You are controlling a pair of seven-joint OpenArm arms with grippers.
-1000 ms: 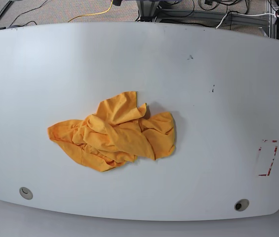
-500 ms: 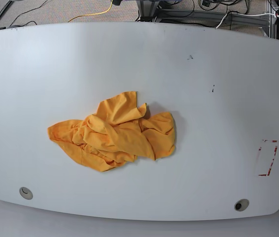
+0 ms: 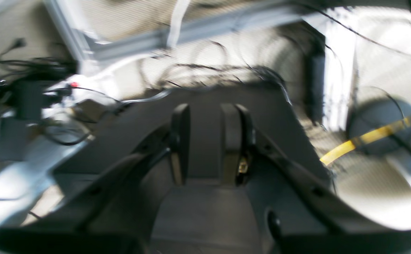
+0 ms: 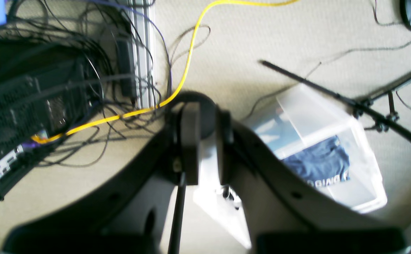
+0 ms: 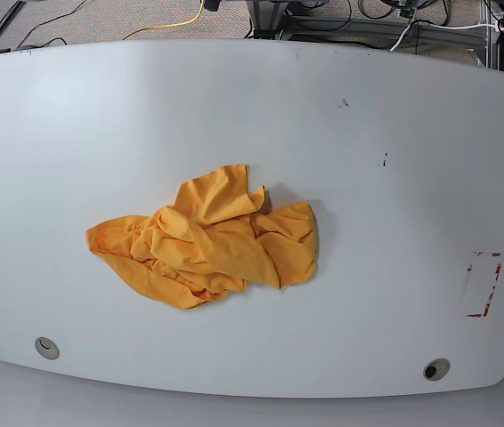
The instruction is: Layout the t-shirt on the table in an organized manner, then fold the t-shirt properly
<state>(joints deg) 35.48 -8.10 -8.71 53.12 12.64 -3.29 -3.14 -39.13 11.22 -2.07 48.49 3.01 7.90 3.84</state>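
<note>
Nothing on the bench (image 5: 394, 116) has changed over the last second: the t-shirt (image 5: 207, 245) lies in the same crumpled orange heap a little left of the middle, nearer the front edge than the back, so laying it out has not begun. Only the tip of the left gripper appears in the base view, at the top edge right of the middle; both wrist cameras look down at the floor beside the bench. The left gripper (image 3: 205, 141) shows its fingers a little apart with nothing between them, though the picture is blurred. The right gripper (image 4: 205, 141) has its fingers nearly pressed together, only a narrow slit between them, and they hold nothing. The first job, by my judgement, is to bring both arms over the heap and find a hem or sleeve to pull flat. On the bench there are only two round grommets (image 5: 47, 348) near the front corners and a red tape outline (image 5: 483, 285) toward the right edge, well apart from the shirt. Below the right gripper lie a yellow cable (image 4: 188, 67) and a clear plastic bin (image 4: 332, 141).
</note>
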